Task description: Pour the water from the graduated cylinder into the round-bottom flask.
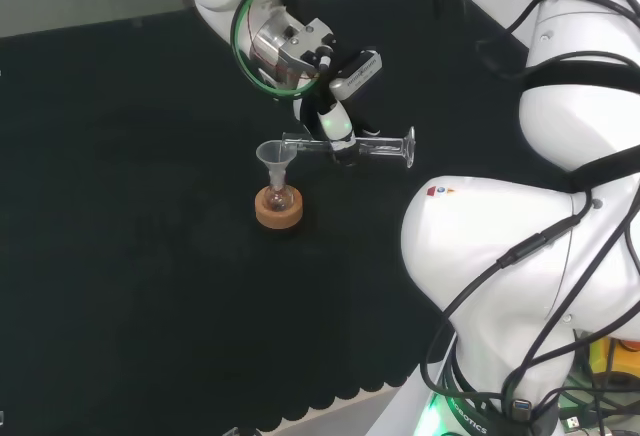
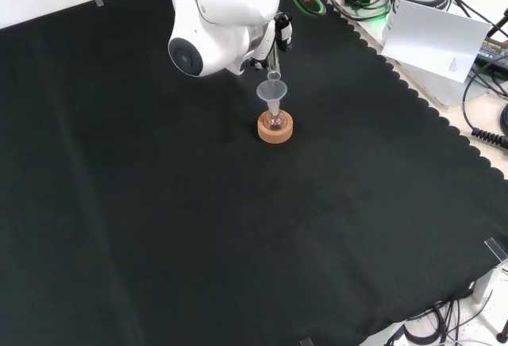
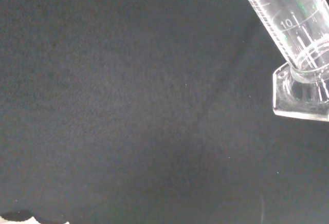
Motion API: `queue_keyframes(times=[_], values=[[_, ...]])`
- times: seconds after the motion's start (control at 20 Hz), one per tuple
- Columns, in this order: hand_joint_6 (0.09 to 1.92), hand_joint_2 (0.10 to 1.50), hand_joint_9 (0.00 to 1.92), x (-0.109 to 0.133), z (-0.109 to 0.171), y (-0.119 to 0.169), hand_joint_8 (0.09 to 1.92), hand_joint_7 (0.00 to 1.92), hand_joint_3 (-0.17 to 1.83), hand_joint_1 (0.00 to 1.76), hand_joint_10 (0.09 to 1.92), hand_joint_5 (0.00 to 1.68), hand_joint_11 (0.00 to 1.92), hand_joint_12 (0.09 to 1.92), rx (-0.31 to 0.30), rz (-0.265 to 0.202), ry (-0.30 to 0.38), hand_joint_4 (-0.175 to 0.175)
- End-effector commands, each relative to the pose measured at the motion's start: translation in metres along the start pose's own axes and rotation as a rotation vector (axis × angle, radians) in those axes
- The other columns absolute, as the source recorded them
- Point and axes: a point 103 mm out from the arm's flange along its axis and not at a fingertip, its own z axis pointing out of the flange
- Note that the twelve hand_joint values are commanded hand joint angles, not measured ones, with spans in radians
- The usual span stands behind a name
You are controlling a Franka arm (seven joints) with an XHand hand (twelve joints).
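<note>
Glass, light, slick and breakable, the graduated cylinder [image 1: 350, 146] lies level in the robot hand [image 1: 335, 124], fingers curled round its mid-barrel, lip over the funnel [image 1: 273, 155] in the round-bottom flask [image 1: 279, 197] mid-desk.

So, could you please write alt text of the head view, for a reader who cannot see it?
The hand holds a clear graduated cylinder tipped about level, its mouth over a funnel. The funnel sits in a small round-bottom flask on a cork ring, on a black cloth.
</note>
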Motion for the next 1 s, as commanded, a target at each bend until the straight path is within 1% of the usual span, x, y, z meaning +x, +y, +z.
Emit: queue_keyframes(times=[0.05,0.25,0.55,1.0], values=[[0.93,1.09,1.45,0.0018,-0.0023,-0.0024,0.91,1.06,0.0,1.27,0.09,1.03,1.24,0.74,0.005,0.03,-0.018,-0.175],[0.93,1.09,1.45,0.0041,-0.0052,-0.0044,0.91,1.05,0.0,1.27,0.09,1.03,1.24,0.74,0.009,0.052,-0.038,-0.175],[0.93,1.09,1.45,0.0015,-0.0063,-0.0068,0.92,1.05,0.0,1.27,0.09,1.02,1.24,0.74,0.022,0.078,-0.051,-0.175],[0.93,1.09,1.45,-0.0009,-0.0073,-0.01,0.92,1.05,0.0,1.27,0.09,1.02,1.24,0.74,0.024,0.092,-0.066,-0.175]])
